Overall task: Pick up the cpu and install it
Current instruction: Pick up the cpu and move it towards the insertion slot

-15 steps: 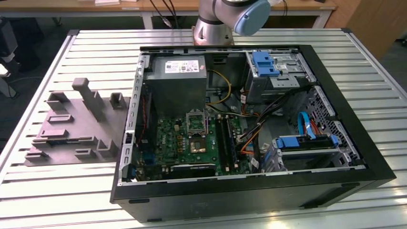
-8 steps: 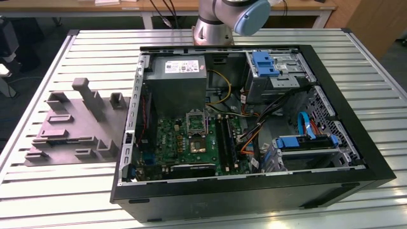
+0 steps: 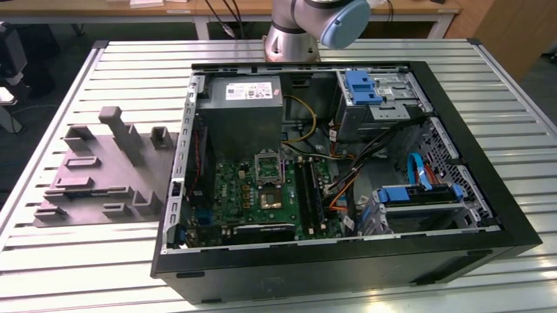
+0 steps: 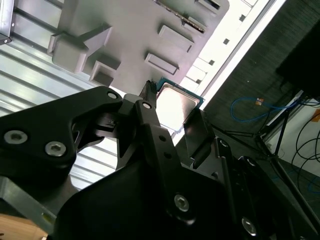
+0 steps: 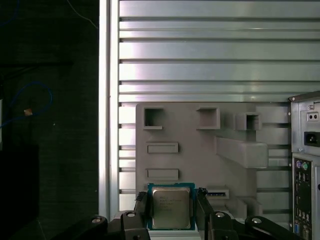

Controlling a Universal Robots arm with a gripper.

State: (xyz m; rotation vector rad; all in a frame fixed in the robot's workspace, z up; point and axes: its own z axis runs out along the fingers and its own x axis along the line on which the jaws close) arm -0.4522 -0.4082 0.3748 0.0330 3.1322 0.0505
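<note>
the cpu [image 5: 171, 209] is gripped between the two black jaws, which are drawn in narrowly against its opposite edges. its flat top is left uncovered and turned toward the cameras in both wrist views. the hold by the rim is judged to be chosen so that neither the lid nor the underside is pressed, and so that the chip is kept level for seating. it is seen as a thin square with a pale silvery-beige metal lid bearing faint print, framed by a narrow blue-green board edge. in the second wrist view the lid is washed out by glare. it appears to hang above, and apart from, the grey moulded fixture [image 5: 200, 135], whose raised blocks and rectangular recesses are laid out on the slatted metal desk [image 5: 210, 50]. on the exterior view's right of the fixture, just beside it, the open computer case [image 3: 487, 215] is placed. the metal-framed socket [image 3: 268, 163] on its green board is seen unfilled, so installation is judged not yet done.
</note>
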